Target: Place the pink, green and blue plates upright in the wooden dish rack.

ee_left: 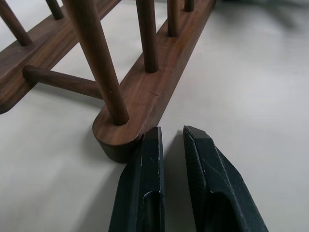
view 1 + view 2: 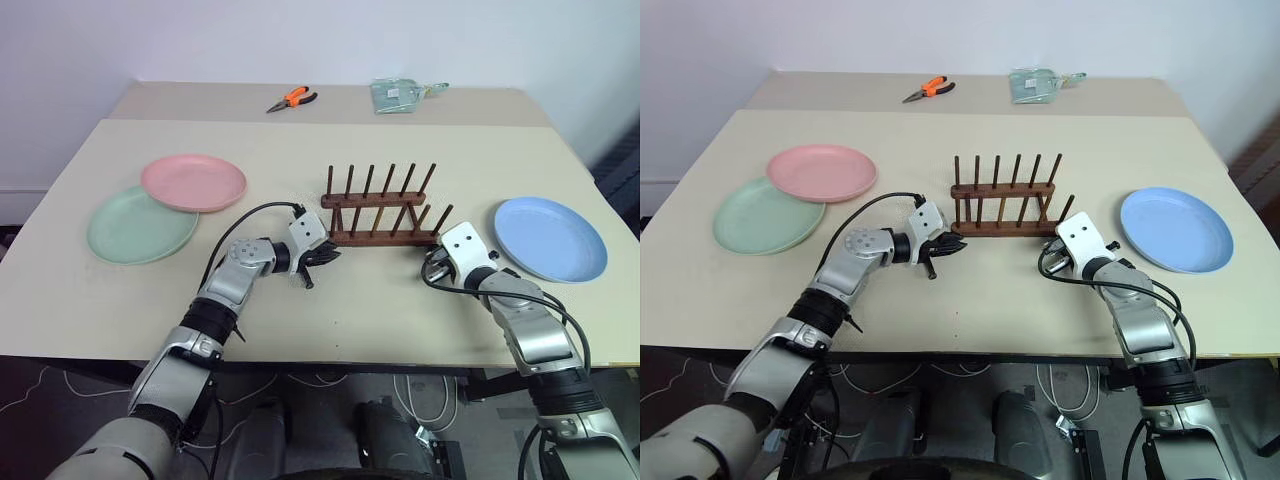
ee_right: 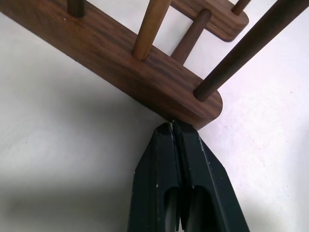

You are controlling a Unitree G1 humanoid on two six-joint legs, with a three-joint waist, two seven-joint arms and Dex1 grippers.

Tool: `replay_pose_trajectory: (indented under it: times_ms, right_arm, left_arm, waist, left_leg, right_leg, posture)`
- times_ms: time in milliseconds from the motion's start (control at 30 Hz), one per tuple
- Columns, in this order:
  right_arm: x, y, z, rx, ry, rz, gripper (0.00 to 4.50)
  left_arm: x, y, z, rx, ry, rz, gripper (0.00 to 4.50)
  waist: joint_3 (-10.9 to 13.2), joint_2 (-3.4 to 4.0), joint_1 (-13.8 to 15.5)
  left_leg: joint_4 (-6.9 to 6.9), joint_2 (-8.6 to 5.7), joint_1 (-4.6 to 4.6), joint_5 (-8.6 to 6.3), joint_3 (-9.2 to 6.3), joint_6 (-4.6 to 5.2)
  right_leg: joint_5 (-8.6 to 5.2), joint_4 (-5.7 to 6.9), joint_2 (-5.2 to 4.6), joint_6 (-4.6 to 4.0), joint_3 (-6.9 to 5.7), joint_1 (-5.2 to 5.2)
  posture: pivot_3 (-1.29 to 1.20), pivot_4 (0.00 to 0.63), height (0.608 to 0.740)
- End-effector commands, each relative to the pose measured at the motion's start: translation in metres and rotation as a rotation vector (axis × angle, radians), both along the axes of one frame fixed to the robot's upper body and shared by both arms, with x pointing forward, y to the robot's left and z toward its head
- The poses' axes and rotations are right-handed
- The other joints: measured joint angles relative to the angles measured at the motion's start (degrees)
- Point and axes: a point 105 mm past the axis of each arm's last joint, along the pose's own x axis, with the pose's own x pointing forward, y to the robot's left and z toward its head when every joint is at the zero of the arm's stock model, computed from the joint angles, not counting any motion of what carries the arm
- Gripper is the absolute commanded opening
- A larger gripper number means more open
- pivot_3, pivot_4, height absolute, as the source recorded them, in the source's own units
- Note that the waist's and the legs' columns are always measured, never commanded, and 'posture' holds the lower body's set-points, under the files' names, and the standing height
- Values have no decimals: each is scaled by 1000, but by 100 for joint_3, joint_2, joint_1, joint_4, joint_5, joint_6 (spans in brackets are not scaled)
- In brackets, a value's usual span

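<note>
A pale beige bench (image 2: 300, 300) stands before a white wall, with a second bench section butted against its far edge carrying orange-handled pliers (image 2: 292, 99) and a small green dustpan and brush in clear wrapping. At the centre sits the wooden dish rack (image 2: 380, 212), dark brown with two rows of upright pegs and no plate in it. The pink plate (image 2: 193, 182) lies flat at the robot's left, its near edge overlapping the green plate (image 2: 141, 226) beside it; the blue plate (image 2: 550, 238) lies flat on the right, well apart from the rack. The left tool (image 1: 170, 140) is low at the rack's left end, its two black fingers nearly pressed together with a thin gap between them and holding nothing; the inner fingertip (image 1: 152, 137) sits against the rounded end of the near base bar. The right tool (image 3: 173, 126) is at the rack's right end, fingers pressed fully together and empty, their tip touching the rounded corner of the near bar there.
</note>
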Motion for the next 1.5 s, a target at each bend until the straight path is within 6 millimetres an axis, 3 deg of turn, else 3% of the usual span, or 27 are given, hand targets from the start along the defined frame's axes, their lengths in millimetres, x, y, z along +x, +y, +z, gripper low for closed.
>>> replay_pose_trajectory:
  times_ms: [33,100,200,300,333,467,533,633,700,800,967,1167,1333,1433,1500]
  right_arm:
    - [-8,-2,5,14,5,27,245]
    - [-17,-2,12,37,-1,54,841]
    - [-30,0,23,63,-32,85,2337]
    - [-45,6,26,31,-53,118,3924]
    - [-50,7,25,25,-56,124,4436]
    - [-62,15,21,21,-42,149,4500]
    - [-60,15,21,17,-44,149,4500]
    - [-56,17,23,10,-54,155,4500]
    - [-54,18,26,10,-62,164,4500]
    - [-51,19,28,7,-63,176,4500]
    - [-48,21,25,-10,-47,209,4500]
    - [-43,24,24,-21,-48,229,4500]
    - [-42,26,26,-22,-59,232,4500]
    - [-43,22,29,-33,-82,208,4500]
    - [-44,17,33,-36,-102,181,4500]
  left_arm:
    - [-5,26,-20,116,34,-1,645]
    - [-16,44,-27,186,47,-48,624]
    - [-26,69,-30,204,89,-54,624]
    - [-17,92,-12,95,84,57,1452]
    - [-11,100,-1,53,56,109,1912]
    - [15,116,67,-277,-82,317,3831]
    - [24,133,100,-427,-135,447,3831]
    - [31,175,122,-558,-174,696,3831]
    - [29,201,123,-638,-147,839,3831]
    - [16,224,123,-765,-85,936,3831]
    - [-7,257,106,-982,56,1088,3831]
    - [-15,264,86,-1073,184,1155,3831]
    - [-1,256,80,-1105,289,1159,3831]
    - [12,256,77,-1126,330,1186,2989]
    - [20,251,84,-1135,324,1151,2050]
  waist:
    - [0,0,-55]
    - [-2,3,-102]
    - [-8,7,-167]
    - [-11,14,-224]
    - [-10,12,-240]
    - [-1,1,-220]
    - [3,-7,-193]
    - [7,-14,-128]
    - [7,-13,-123]
    - [7,-13,-100]
    - [13,-24,-72]
    - [21,-38,-58]
    - [23,-43,-60]
    - [24,-44,-61]
    - [24,-45,-58]
  left_leg:
    - [-2,0,0,0,-1,0]
    - [-8,2,1,0,-2,0]
    - [-20,13,6,-3,1,5]
    - [-19,19,12,-4,-1,6]
    - [-19,22,12,-4,-1,6]
    - [-14,24,-3,-4,-2,7]
    - [-7,23,-10,-4,-4,6]
    - [-6,22,-11,-4,-3,6]
    - [-10,21,-9,-4,-1,6]
    - [-16,22,-7,-4,-1,6]
    - [-11,22,-7,-4,-2,5]
    - [-10,19,-7,-4,-3,3]
    - [-10,17,-7,-4,-3,3]
    - [-10,16,-7,-4,-2,3]
    - [-11,15,-7,-4,-2,2]
  right_leg:
    - [0,0,1,0,0,0]
    - [-1,1,2,0,0,-1]
    - [-1,3,12,0,2,-5]
    - [-2,16,17,-3,2,-7]
    - [-3,17,19,-4,2,-8]
    - [-5,19,22,-8,2,-22]
    - [-4,20,21,-6,2,-25]
    - [-3,18,19,-3,2,-24]
    - [6,17,19,14,3,-25]
    - [7,17,20,20,2,-25]
    - [6,16,19,16,2,-23]
    - [-4,12,18,-2,1,-19]
    - [-4,13,19,-3,1,-20]
    - [-4,11,19,-3,1,-19]
    - [-4,11,19,-3,1,-20]
  posture:
    - [0,150,732]
    - [0,150,732]
    - [0,150,732]
    - [0,150,732]
    - [0,150,732]
    - [0,150,732]
    - [0,150,732]
    - [0,150,732]
    - [0,150,732]
    - [0,150,732]
    - [0,150,732]
    - [0,150,732]
    - [0,150,732]
    - [0,150,732]
    - [0,150,732]
